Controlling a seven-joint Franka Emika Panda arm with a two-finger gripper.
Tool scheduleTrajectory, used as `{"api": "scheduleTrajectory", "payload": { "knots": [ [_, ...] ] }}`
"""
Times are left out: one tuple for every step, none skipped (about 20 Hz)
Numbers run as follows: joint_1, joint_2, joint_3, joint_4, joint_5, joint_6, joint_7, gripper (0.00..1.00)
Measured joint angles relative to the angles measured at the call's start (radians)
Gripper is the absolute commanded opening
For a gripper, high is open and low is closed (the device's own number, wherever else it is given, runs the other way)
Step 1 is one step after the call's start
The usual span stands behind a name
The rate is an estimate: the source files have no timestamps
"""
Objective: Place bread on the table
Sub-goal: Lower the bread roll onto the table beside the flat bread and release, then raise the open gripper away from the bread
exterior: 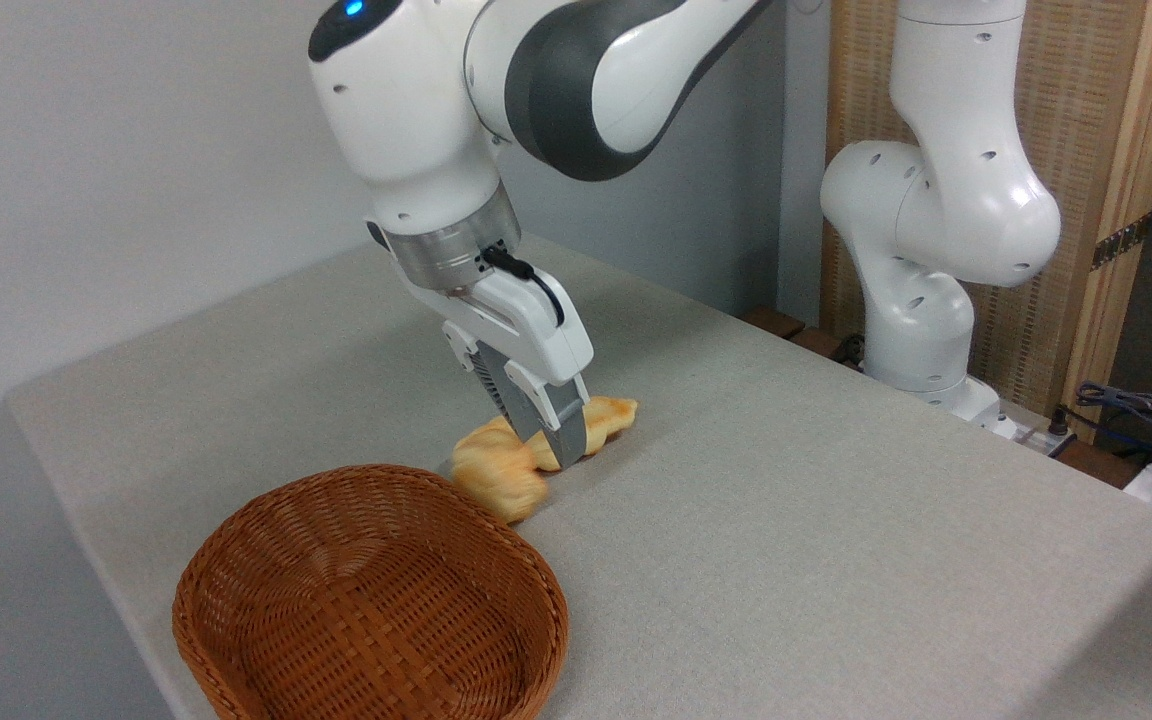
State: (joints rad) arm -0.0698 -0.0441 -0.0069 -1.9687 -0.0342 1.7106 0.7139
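Reaching down to the table (786, 520), the gripper (551, 440) has its jaws around a pale loaf (606, 418); whether they pinch it I cannot tell. Bread (501, 475) lies on the table just left of and below the jaws, beside the basket (366, 600).

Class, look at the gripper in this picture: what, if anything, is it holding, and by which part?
It cannot be told for sure. The gripper is down among the bread on the table, fingers hiding the contact; whether they clamp the bun is unclear.
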Motion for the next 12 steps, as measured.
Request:
{"api": "scheduleTrajectory", "payload": {
  "knots": [
    [-0.002,0.0,0.0,-0.004,0.0,0.0,0.002,0.74],
    [-0.004,-0.001,-0.001,-0.006,0.0,0.001,0.004,0.84],
    [-0.006,-0.002,-0.001,-0.006,0.0,0.001,0.005,1.0],
    [-0.008,-0.003,-0.001,-0.006,0.0,0.001,0.005,1.0],
    [-0.01,-0.005,-0.001,-0.006,0.0,0.002,0.005,1.0],
    [-0.013,-0.008,-0.001,-0.006,-0.001,0.007,0.006,1.0],
    [-0.021,-0.011,-0.001,-0.006,-0.001,0.02,0.007,1.0],
    [-0.032,-0.014,-0.002,-0.004,-0.001,0.038,0.007,1.0],
    [-0.04,-0.018,-0.002,0.0,-0.001,0.05,0.007,1.0],
    [-0.046,-0.021,-0.003,0.012,-0.001,0.061,0.007,1.0],
    [-0.049,-0.026,-0.007,0.035,-0.001,0.068,0.007,1.0],
    [-0.05,-0.032,-0.011,0.063,-0.001,0.069,0.007,1.0]
  ]
}}
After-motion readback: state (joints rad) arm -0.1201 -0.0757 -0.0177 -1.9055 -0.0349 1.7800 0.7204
